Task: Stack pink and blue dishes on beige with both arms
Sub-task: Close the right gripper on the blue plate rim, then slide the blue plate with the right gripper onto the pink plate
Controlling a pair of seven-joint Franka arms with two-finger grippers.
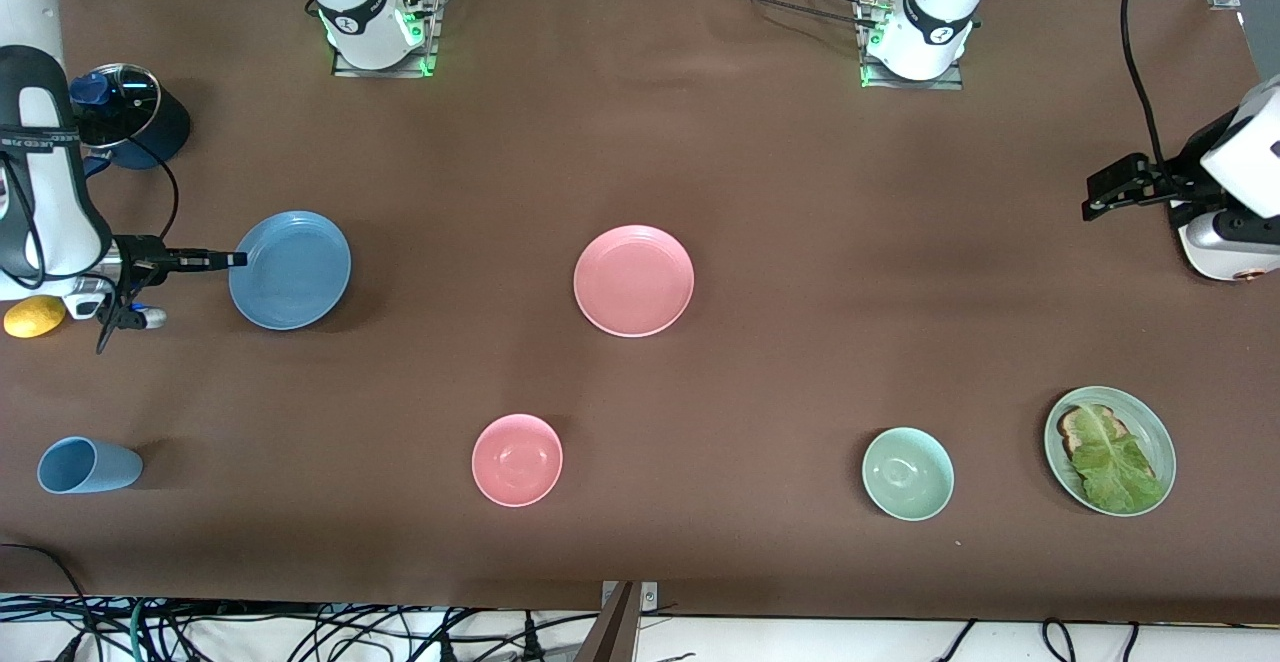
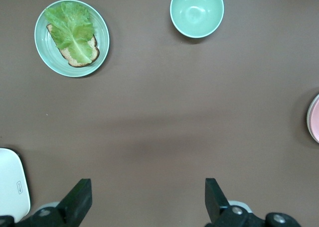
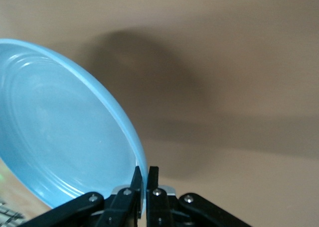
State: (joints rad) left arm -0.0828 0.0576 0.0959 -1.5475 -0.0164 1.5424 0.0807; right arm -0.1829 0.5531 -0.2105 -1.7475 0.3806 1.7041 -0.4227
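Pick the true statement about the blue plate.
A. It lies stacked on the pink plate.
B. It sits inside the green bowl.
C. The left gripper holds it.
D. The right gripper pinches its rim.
D: the right gripper is shut on the rim of the blue plate, which casts a shadow on the table as if lifted; the left gripper is open over bare table.

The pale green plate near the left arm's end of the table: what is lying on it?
On the pale green plate lies a slice of toast with a lettuce leaf on top. The leaf covers most of the toast, so anything under it cannot be seen.
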